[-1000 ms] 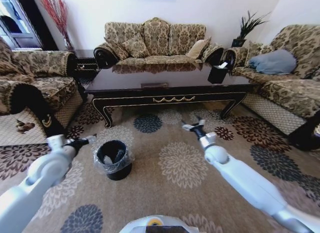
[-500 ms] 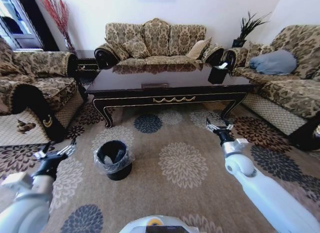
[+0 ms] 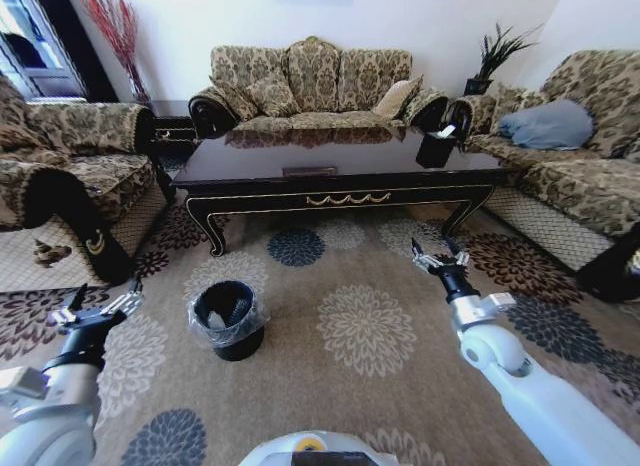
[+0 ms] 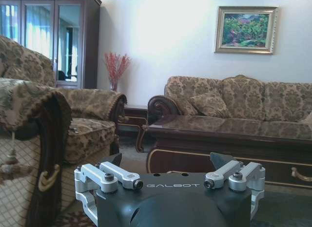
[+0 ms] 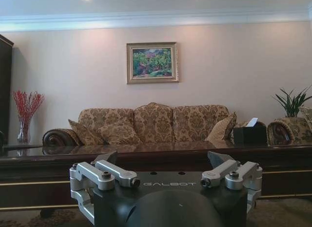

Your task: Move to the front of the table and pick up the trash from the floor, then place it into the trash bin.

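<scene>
Robot faces the long side of the table (image 3: 330, 176), dark glossy surface with gold scroll on the apron, across patterned carpet. Trash bin (image 3: 228, 319) stands on the carpet left of centre, between robot and table, clear liner puffed over its rim; something pale lies inside, too small to identify. No loose litter can be made out on the visible floor. Judging from the task, such pieces would be light: tissue soft and crushable, best pinched at a raised fold; a small bottle slick and prone to roll, best taken across its body. Left pincer (image 3: 98, 311) held low at the left edge of the carpet, well apart from the bin, fingers spread wide, nothing held. Right pincer (image 3: 437, 257) extended forward on the right, near the table's right leg, fingers likewise parted and empty. Both wrists level, pincers pointing toward the table and sofa.
</scene>
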Controlling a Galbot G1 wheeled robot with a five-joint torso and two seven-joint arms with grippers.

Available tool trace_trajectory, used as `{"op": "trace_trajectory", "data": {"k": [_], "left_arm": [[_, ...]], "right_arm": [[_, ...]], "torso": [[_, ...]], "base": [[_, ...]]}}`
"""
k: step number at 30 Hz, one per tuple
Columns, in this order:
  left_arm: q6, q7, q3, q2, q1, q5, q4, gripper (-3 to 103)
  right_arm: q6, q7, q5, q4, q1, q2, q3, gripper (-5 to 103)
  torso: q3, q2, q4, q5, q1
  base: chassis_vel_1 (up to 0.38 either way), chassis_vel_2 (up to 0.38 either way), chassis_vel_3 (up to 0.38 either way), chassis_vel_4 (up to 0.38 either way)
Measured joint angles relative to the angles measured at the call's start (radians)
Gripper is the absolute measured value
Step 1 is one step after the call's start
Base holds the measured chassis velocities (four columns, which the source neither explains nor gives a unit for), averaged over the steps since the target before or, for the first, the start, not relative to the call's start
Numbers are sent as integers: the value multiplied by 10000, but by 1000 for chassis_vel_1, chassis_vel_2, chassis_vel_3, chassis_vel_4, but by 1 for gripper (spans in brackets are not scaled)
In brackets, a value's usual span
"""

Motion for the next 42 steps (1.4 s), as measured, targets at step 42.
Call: {"op": "trace_trajectory", "data": {"k": [42], "left_arm": [[305,-23,857,-288,-115,1003,741,100]], "right_arm": [[-298,258,-612,-186,-379,166,-424,100]], "torso": [[-3,1,1,-1,-1]], "base": [[263,-262,-259,258]]}}
